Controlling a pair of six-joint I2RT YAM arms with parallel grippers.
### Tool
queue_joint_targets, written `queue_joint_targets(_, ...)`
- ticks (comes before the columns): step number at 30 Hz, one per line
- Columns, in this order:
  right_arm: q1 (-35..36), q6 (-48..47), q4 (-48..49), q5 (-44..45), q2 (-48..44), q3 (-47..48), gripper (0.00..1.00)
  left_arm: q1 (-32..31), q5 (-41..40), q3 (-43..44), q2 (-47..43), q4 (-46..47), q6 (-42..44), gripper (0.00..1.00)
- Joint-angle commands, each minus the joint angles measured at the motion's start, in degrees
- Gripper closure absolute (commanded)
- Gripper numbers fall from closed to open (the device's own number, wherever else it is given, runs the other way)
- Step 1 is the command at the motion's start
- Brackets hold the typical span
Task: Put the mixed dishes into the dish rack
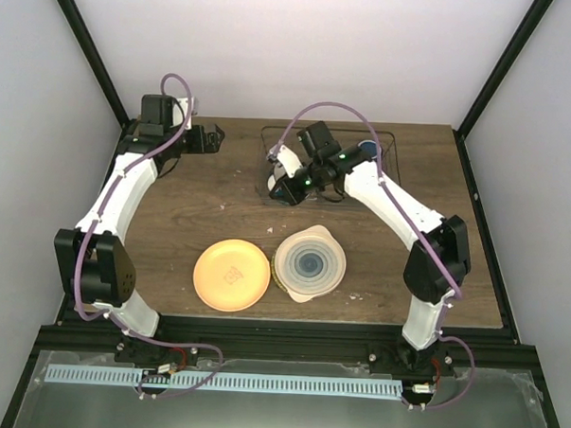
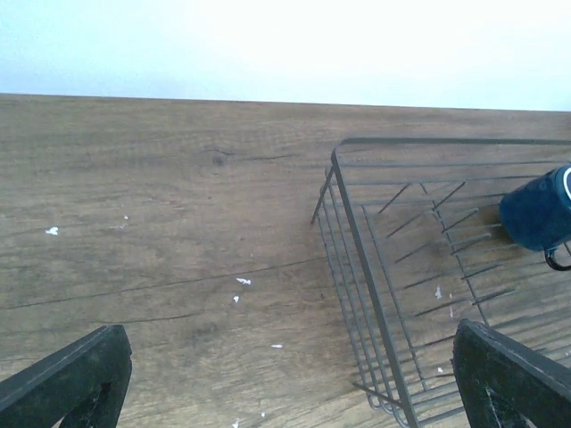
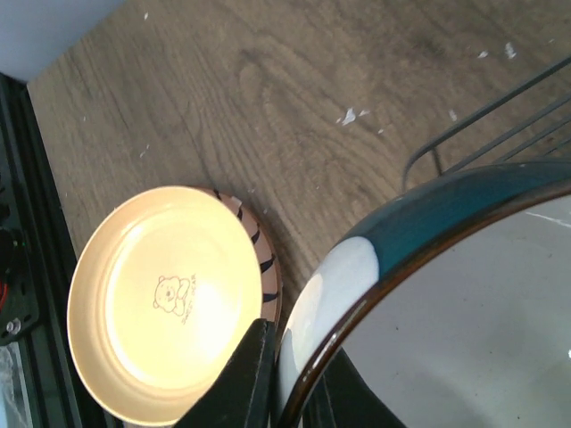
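My right gripper [image 1: 292, 181] is shut on the rim of the small white-and-blue bowl [image 3: 446, 312] and holds it at the front left corner of the wire dish rack [image 1: 328, 162]; its fingers [image 3: 254, 374] pinch the rim. The dark blue mug [image 1: 369, 148] lies inside the rack, also in the left wrist view [image 2: 538, 212]. The orange-yellow plate [image 1: 231, 275] and the cream ringed plate [image 1: 309, 262] lie on the table near the front. My left gripper [image 1: 208, 138] is open and empty, left of the rack [image 2: 357, 232].
The wooden table [image 1: 191, 210] ends in a dark frame at front and sides. White walls close the back. Small white crumbs [image 2: 241, 282] lie on the wood left of the rack.
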Motion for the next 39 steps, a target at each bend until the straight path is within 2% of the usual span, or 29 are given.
queue_joint_targets(1,3.6,-1.6,-2.7,4.5,-4.5,1.8,0.99,0.1,-1.7,1.9,1.1,-3.1,0.7,0.00)
queue_joint_targets(12,14.4,0.7,-5.7,11.4,-5.8,-5.2,0.99,0.2,-4.5,4.3,1.9,-7.3,-0.7,0.00)
queue_joint_targets(17,14.8,2.1,-3.7,12.5,-5.6,-7.4,0.99,0.2,-4.3,3.9,1.6,-7.6,-0.9,0.00)
queue_joint_targets(24,16.6,1.8,-6.4,17.0,-3.5,-7.5,0.99,0.1,-4.4,2.8,0.6,-7.9,-0.4,0.00)
queue_joint_targets(29,16.6,4.1,-8.9,20.6,-3.7,-10.8,0.99,0.1,-4.2,2.2,0.4,-8.2,-0.2,0.00)
queue_joint_targets(39,16.6,8.0,-7.1,20.4,-6.2,-19.4,0.99,0.2,-3.9,1.5,0.4,-8.9,0.6,0.00)
